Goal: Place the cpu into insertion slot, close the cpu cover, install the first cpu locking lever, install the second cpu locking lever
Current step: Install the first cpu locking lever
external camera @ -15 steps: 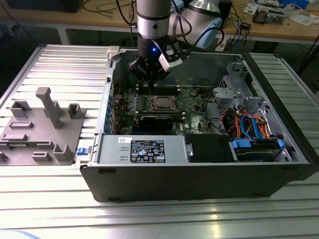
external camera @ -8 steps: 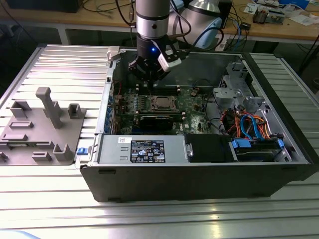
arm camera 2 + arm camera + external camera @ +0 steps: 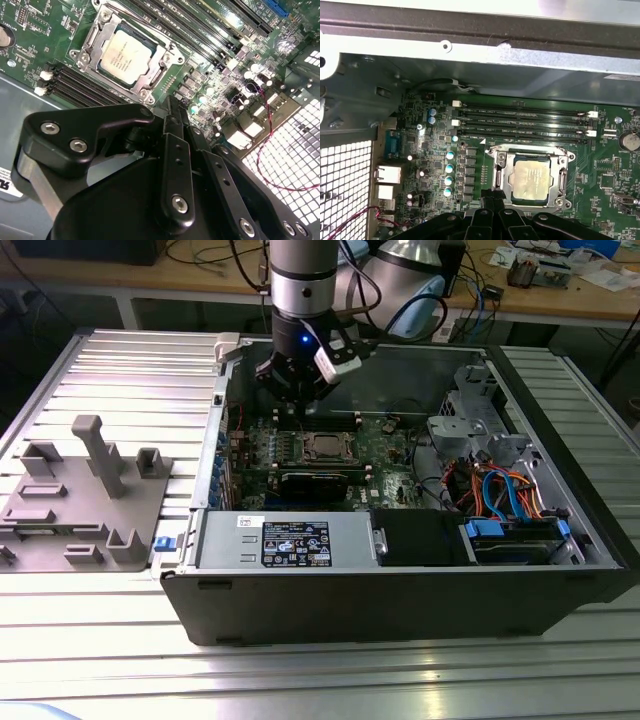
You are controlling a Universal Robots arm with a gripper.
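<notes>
Gripper [image 3: 172, 107], fingers pressed together, empty, hovering just beside insertion slot [image 3: 82, 52]. Cpu [image 3: 125, 52] seated; cpu cover [image 3: 165, 55] down around it. Locking levers: state unclear.

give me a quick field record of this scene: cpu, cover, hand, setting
cpu: cpu seated in the insertion slot, metal top showing
cover: cpu cover down, framing the chip
hand: hand empty, fingers together, hovering beside the socket above the motherboard
setting: open computer case lying on a slatted metal table; grey fixture block at the exterior view's left
</notes>
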